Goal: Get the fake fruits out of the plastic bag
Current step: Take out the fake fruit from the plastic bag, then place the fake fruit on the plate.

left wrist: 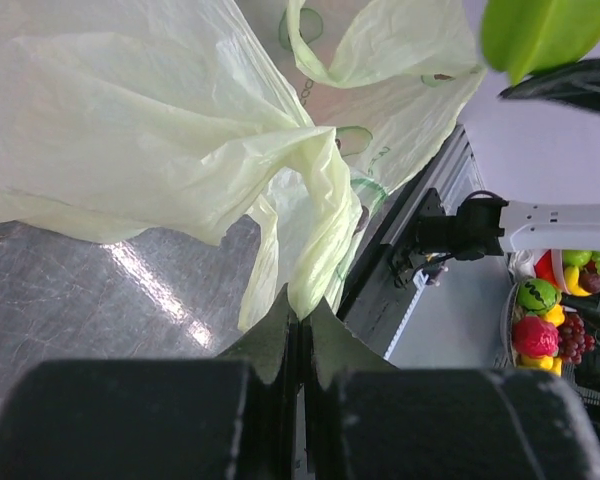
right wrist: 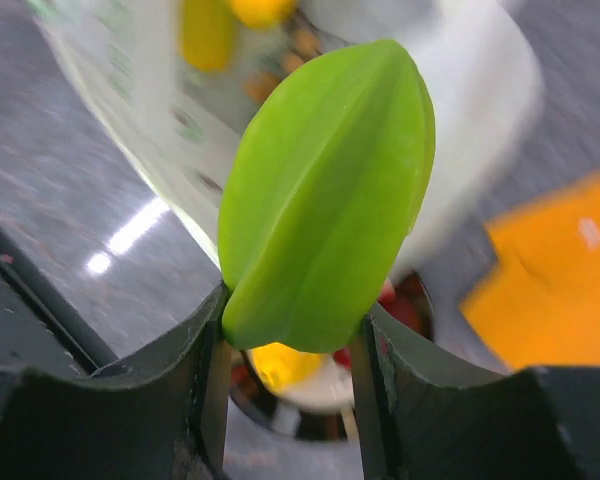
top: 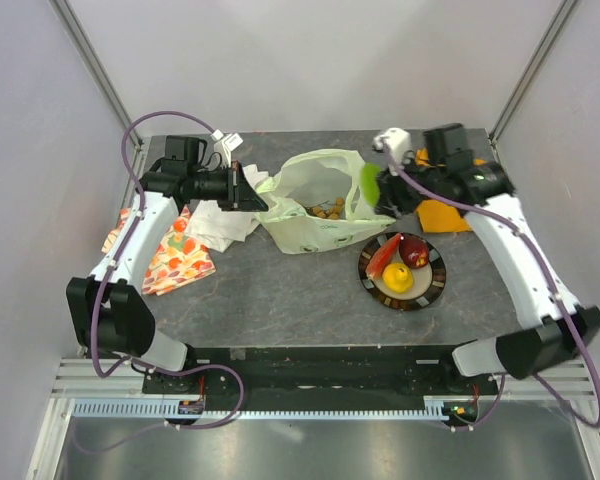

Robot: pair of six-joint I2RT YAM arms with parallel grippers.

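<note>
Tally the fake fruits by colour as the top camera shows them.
Red: 2, the slice and the round one on the plate
Yellow: 1, the yellow piece on the plate
Green: 1, the green piece in the right gripper
Brown: 1, the grape bunch in the plastic bag
Total: 5

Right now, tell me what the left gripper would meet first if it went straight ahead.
The plastic bag: the left gripper is shut on a fold of it, and more bag fills the line ahead; what lies beyond is unclear.
</note>
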